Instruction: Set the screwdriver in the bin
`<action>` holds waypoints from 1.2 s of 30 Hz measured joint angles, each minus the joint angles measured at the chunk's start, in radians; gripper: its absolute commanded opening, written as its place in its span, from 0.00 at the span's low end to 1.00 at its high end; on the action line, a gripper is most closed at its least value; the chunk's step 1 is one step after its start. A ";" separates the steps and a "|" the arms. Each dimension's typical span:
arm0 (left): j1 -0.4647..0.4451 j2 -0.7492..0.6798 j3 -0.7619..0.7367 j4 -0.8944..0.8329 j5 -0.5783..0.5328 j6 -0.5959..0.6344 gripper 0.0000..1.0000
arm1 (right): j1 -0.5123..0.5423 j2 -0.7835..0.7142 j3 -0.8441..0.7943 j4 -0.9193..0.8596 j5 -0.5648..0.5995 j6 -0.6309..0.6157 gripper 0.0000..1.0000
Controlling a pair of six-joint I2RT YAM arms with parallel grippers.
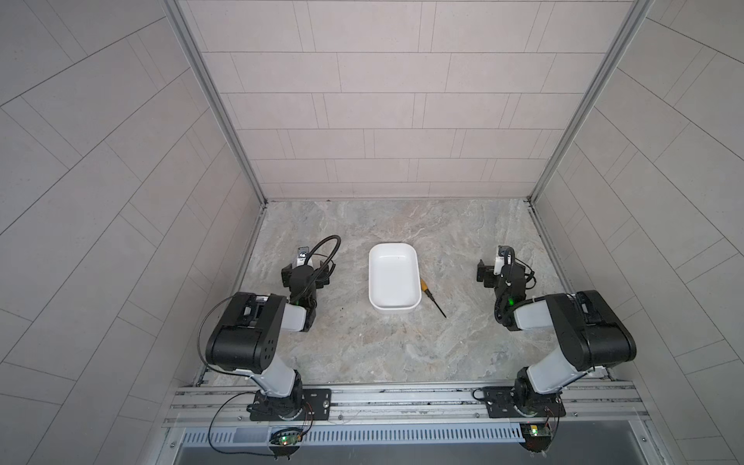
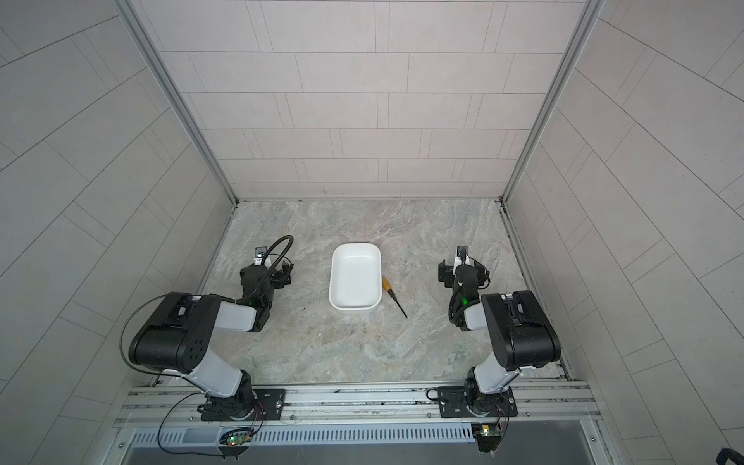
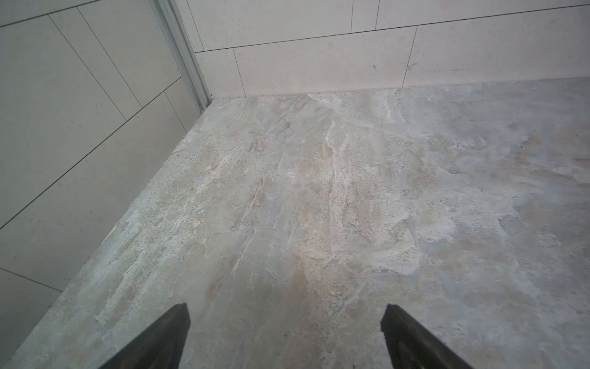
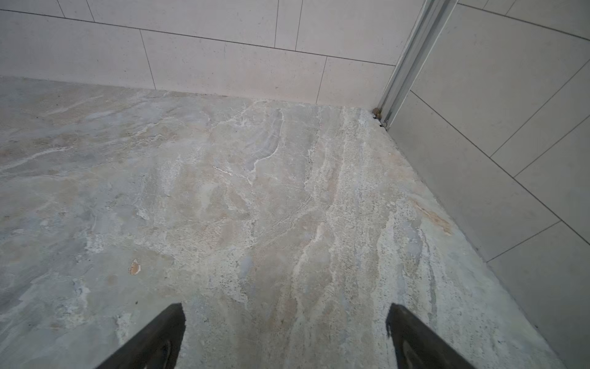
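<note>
Nothing grasped yet: screwdriver [image 1: 429,292] on the bench [image 1: 362,350], bin [image 1: 392,277] empty.
In both top views the screwdriver lies flat just right of the white bin at frame centre, yellow handle up against the bin's right wall (touching or not, can't tell) and dark shaft slanting toward lower right. The left gripper [image 3: 285,313] and right gripper [image 4: 285,311] are both spread wide with nothing between the jaws, only bare bench in the wrist views. The arms sit well apart at either side of the bin. My read: the right arm is the likely picker since the tool is on its side. Go for the handle, because the shaft is thin and the bin wall crowds one jaw.
</note>
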 measured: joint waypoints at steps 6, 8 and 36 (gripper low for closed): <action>0.000 0.000 0.000 0.000 0.000 0.000 1.00 | 0.000 0.000 0.000 0.000 -0.009 -0.002 0.99; 0.000 0.000 0.000 0.000 0.000 0.000 1.00 | 0.000 0.000 0.000 0.000 -0.012 -0.002 0.99; 0.000 0.000 0.000 0.000 0.000 0.000 1.00 | 0.000 0.000 0.000 0.000 -0.016 -0.005 0.99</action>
